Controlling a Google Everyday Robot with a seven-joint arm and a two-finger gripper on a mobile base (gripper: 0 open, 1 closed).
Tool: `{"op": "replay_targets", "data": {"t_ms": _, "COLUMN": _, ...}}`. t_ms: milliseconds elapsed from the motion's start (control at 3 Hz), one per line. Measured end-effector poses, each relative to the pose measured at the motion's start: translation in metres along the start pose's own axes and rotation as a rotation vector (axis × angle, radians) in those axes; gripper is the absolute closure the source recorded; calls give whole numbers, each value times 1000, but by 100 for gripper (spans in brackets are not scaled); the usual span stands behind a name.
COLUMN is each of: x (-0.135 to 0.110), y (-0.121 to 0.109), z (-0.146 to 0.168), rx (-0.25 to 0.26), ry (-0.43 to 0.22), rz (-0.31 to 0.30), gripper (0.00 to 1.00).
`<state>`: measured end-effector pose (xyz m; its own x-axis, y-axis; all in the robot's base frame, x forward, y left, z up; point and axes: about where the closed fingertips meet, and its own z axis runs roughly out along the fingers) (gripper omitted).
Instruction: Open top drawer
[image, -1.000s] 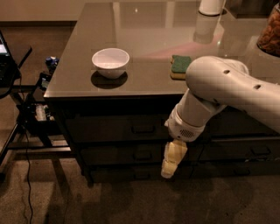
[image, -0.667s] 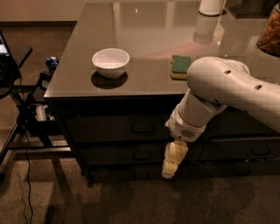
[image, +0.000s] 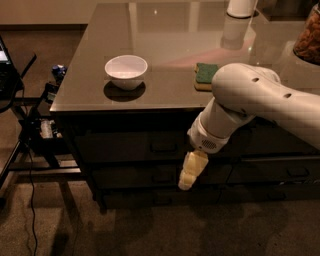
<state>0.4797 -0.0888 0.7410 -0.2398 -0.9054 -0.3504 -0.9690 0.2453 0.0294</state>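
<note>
A smooth, rounded white robot arm (image: 260, 100) reaches in from the right edge, where it is cut off, and bends down in front of a dark cabinet. Its cream-coloured, blocky end effector (image: 186, 182) points down and to the left. It hangs before the second drawer (image: 130, 176), just below and right of the thin bar handle (image: 163, 148) of the top drawer (image: 120, 146). Whether it is apart or together cannot be told. The top drawer, flat-fronted and near black, sits directly under the glossy, reflective counter (image: 85, 90), its front flush with the cabinet and partly hidden by the arm. On the counter are a round white bowl (image: 126, 70) and a green sponge (image: 206, 74) with a yellow base. A white cylinder (image: 241, 7) is cropped at the top edge. Drawer details to the right are lost in shadow.
</note>
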Motion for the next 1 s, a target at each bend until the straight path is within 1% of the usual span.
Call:
{"op": "replay_targets", "data": {"t_ms": 333, "x": -1, "y": -16, "z": 12, "rx": 6, "ry": -10, "rz": 18, "gripper": 0}}
{"op": "replay_targets", "data": {"t_ms": 1000, "x": 0, "y": -35, "z": 33, "rx": -5, "ry": -16, "rz": 36, "gripper": 0}}
